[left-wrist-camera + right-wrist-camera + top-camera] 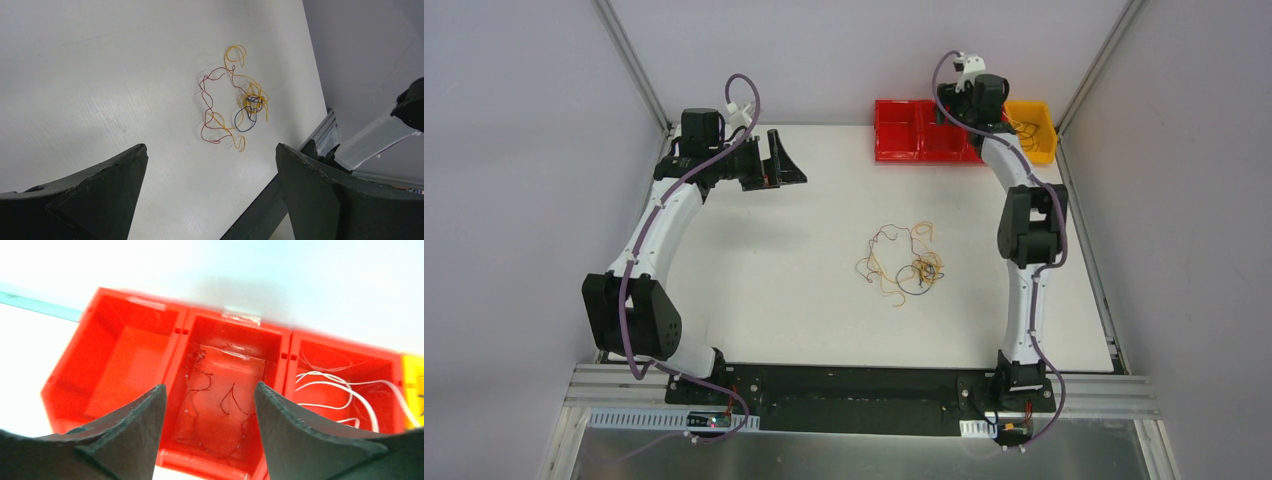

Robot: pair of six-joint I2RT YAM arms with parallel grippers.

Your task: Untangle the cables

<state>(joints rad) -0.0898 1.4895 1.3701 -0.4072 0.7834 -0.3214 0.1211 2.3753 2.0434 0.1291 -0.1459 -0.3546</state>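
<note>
A small tangle of thin cables, red, orange, yellow and dark blue-purple strands, lies on the white table near its middle; it also shows in the left wrist view. My left gripper hangs at the far left of the table, well away from the tangle, jaws wide apart and empty. My right gripper hovers over the red bins at the back, open and empty. Below it the middle red compartment holds red wires; the right compartment holds white wires.
A yellow bin with thin wires stands right of the red bins. The left red compartment looks empty. The table's right edge and a metal rail show in the left wrist view.
</note>
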